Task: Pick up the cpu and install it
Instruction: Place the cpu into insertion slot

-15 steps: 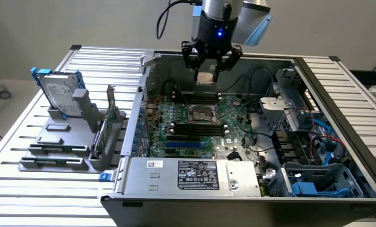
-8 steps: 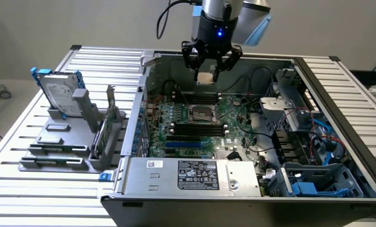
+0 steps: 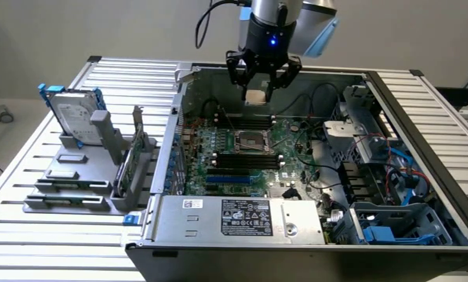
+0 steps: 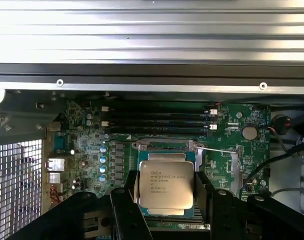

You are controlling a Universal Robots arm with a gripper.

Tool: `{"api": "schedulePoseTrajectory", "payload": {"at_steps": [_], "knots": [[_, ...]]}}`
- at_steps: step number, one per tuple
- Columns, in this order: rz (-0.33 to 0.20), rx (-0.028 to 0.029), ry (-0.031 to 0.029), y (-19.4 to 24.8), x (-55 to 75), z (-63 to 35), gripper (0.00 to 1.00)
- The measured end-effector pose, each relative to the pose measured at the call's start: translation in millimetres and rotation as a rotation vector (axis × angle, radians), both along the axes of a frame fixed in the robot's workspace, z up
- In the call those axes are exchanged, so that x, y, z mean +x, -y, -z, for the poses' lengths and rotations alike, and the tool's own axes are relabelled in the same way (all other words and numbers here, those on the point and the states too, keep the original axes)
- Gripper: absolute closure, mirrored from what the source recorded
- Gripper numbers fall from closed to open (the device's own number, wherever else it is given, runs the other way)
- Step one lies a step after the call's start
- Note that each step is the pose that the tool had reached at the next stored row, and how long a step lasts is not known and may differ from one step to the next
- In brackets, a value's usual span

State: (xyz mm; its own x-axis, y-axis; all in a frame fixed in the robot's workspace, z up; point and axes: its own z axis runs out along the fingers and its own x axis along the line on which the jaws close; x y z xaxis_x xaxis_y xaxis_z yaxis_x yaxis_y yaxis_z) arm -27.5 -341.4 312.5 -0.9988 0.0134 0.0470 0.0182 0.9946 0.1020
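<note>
**Figure: cpu carried over the motherboard.** One pincer (image 3: 263,88) grasps the single cpu (image 3: 256,97) by two opposite edges. It holds the chip flat in the air inside the open computer case (image 3: 422,117), above the motherboard (image 3: 297,170) and not yet seated in the one CPU socket (image 3: 250,140). Judged by appearance, the chip is thin, stiff and light, with a smooth lid that may slip. Its underside is probably fragile, so the edges are the right hold. One hard drive (image 3: 73,114) stands on the table (image 3: 30,235), at the exterior view's left.
</note>
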Motion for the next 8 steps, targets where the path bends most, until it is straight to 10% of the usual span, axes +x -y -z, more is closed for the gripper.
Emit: {"api": "schedulePoseTrajectory", "payload": {"at_steps": [8], "knots": [[0.146,0.0,0.0,0.0,0.0,0.5,0.45]]}}
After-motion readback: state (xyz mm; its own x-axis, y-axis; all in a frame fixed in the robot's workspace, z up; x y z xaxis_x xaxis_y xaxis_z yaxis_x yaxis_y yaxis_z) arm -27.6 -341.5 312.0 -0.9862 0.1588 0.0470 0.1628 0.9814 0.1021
